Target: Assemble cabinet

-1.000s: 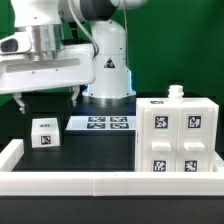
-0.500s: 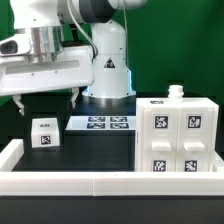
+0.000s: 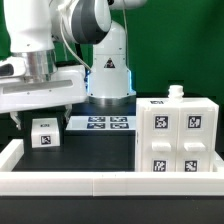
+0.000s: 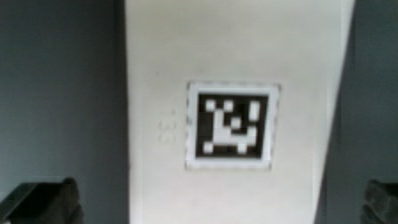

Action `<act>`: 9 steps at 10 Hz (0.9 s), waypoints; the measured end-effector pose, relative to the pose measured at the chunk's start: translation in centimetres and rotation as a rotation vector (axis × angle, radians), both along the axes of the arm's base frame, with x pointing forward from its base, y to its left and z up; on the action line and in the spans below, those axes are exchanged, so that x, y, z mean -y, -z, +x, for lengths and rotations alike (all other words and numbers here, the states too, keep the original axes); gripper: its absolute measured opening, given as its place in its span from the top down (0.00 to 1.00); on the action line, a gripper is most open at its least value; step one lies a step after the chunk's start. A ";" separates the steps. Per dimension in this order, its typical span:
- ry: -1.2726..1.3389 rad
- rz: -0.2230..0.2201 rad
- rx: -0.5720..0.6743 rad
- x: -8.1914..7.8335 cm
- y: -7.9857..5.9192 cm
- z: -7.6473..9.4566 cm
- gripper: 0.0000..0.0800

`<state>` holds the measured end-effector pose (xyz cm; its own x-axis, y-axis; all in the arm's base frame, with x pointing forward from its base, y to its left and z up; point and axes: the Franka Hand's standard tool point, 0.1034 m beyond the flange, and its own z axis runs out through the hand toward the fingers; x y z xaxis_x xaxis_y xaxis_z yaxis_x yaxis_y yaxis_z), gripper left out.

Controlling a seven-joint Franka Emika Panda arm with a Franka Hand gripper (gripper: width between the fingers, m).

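Q. Jaws of the gripper (image 3: pixel 43 114): how do they stand?
A. Wide apart, clamped on nothing. In the wrist view the two dark fingertips (image 4: pixel 39 201) sit at opposite edges of the picture. Each has a strip of bare table (image 3: pixel 100 150) between it and the part.

Q. What lies between them?
A. A small white block (image 3: pixel 42 133) of the cabinet lies directly beneath the gripper. It is centred between the jaws and touched by neither. Its upper face carries one black-and-white tag (image 4: pixel 235 122). In the exterior view the fingertips hang about level with the block's top. Whether they reach below it cannot be told.

Q. And just outside the jaws?
A. The marker board (image 3: pixel 100 124) lies flat on the table, just beside the block. It is on the side of the jaw toward the exterior view's right and apart from both jaws.

Q. Farther out?
A. The cabinet box (image 3: pixel 178 140), large, white and upright, stands well apart from the jaws on that same side, past the marker board. Several tags show on its front face, and a small white knob (image 3: pixel 177 92) stands on its top.

Q. Farthest?
A. A white border rail (image 3: pixel 100 183) runs along the table's near edge, well apart from the jaws.
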<state>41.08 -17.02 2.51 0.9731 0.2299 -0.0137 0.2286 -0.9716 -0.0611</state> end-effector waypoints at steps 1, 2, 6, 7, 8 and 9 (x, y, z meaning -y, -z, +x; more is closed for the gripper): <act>0.000 0.003 -0.008 0.0 0.4 -0.3 0.00; -0.001 0.004 -0.015 0.0 1.0 -0.6 0.00; -0.009 -0.015 0.000 0.2 1.9 -1.6 0.00; -0.012 -0.015 0.000 0.1 1.9 -1.6 0.16; -0.012 -0.015 0.000 0.1 1.9 -1.6 0.32; -0.012 -0.015 0.001 0.1 1.9 -1.5 0.32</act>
<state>39.56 -17.11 0.59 0.9702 0.2416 -0.0164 0.2406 -0.9695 -0.0463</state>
